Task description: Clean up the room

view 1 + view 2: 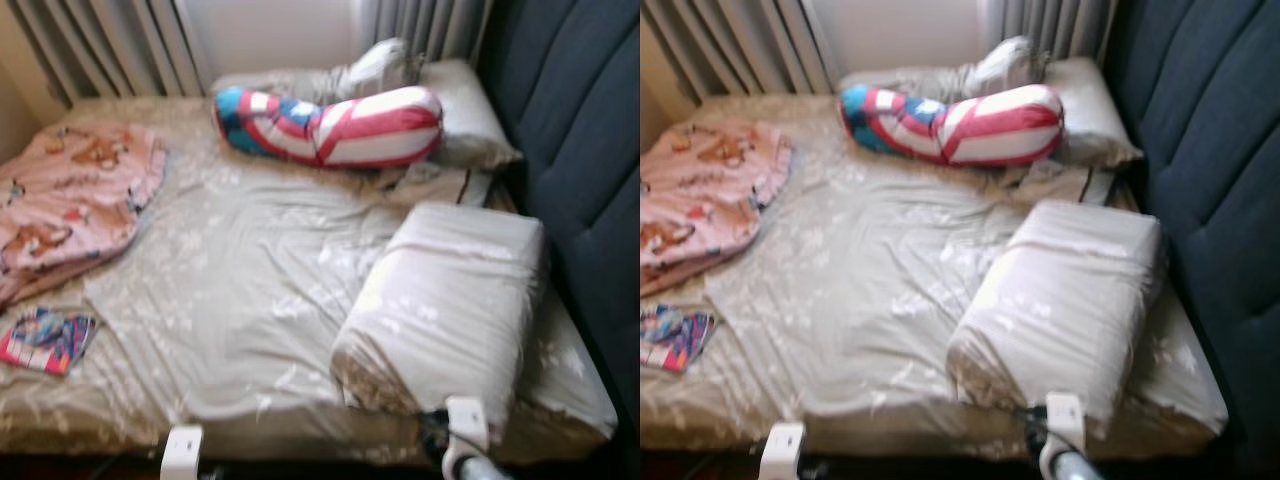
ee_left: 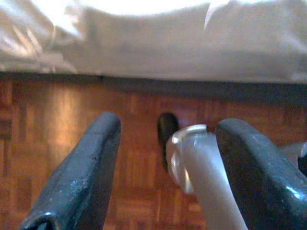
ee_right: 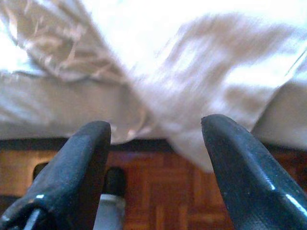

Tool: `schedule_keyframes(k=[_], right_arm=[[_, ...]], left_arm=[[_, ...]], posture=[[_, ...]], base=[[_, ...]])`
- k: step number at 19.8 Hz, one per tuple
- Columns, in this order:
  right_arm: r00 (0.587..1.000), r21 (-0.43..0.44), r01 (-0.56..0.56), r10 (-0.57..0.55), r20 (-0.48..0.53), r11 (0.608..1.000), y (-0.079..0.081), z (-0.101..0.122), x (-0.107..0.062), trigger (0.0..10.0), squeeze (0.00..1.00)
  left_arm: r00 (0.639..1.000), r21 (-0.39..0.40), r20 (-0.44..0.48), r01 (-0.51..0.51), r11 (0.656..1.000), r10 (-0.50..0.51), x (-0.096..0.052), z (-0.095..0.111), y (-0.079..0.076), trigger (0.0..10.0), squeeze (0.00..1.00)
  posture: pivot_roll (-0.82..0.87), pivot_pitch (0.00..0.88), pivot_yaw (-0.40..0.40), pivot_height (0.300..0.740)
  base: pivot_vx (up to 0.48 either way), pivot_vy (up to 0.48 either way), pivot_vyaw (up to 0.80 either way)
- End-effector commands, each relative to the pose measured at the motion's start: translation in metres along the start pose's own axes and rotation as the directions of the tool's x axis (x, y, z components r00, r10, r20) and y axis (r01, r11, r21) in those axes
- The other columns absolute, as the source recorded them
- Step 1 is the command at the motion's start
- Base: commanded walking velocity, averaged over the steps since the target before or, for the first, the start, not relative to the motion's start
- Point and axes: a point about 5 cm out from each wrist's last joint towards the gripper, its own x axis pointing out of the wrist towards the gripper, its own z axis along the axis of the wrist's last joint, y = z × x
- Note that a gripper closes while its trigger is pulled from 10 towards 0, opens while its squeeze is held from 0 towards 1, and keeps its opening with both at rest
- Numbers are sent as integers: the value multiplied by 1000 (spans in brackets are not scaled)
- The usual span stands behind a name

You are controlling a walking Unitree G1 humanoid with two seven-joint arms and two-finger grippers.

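Both grippers are moving open beside the bed's edge, the right gripper (image 3: 156, 163) under the folded duvet (image 1: 445, 305). Next it should be grasping the duvet's overhanging corner firmly.

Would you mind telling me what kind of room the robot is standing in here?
Most likely a bedroom. An unmade bed with a wrinkled beige sheet takes up most of the head views, a dark padded headboard runs along its right side, and pillows plus a red, white and blue bolster lie on it.
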Motion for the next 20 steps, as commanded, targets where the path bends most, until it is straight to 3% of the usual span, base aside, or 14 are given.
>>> schedule_keyframes(k=[1,3,4,5,12,15,17,18,20], right_arm=[[999,20,20,-21,40,1000,-9,4,-1,10000,0],[980,38,34,-41,195,999,-16,28,-1,10000,0],[962,40,19,-30,271,999,-16,41,-1,10000,0],[958,41,17,-28,286,999,-16,43,-2,10000,0],[874,54,49,-69,481,997,-15,68,-10,10000,0],[762,104,88,-135,634,991,-24,95,-24,10000,0],[782,92,101,-136,609,991,-26,92,-22,10000,0],[829,75,153,-169,534,985,-32,80,-17,10000,0],[866,120,160,-197,460,980,-34,69,-12,10000,0]], left_arm=[[998,27,68,-8,1000,6,1,12,4,10000,0],[972,53,236,1,999,-14,0,39,7,10000,0],[960,37,281,6,999,-16,-1,47,9,10000,0],[959,40,282,7,999,-18,-2,46,9,10000,0],[995,11,104,-11,1000,10,-9,-9,6,10000,0],[999,29,26,-27,999,26,-13,-26,9,10000,0],[999,27,25,-30,999,29,-13,-26,8,10000,0],[999,25,27,-27,999,27,-12,-24,8,10000,0],[999,30,27,-22,999,22,-10,-20,5,10000,0]], posture=[[-37,63,-17,740],[-32,68,-17,740],[-44,69,-14,740],[-44,69,-14,740],[-48,60,-15,740],[-55,43,-13,740],[-56,35,-14,740],[-52,30,-15,740],[-38,30,-16,740]], base=[[0,0,0],[0,0,0],[0,0,0],[0,0,0],[0,0,0],[0,0,0],[0,0,0],[0,0,0],[0,0,0]])
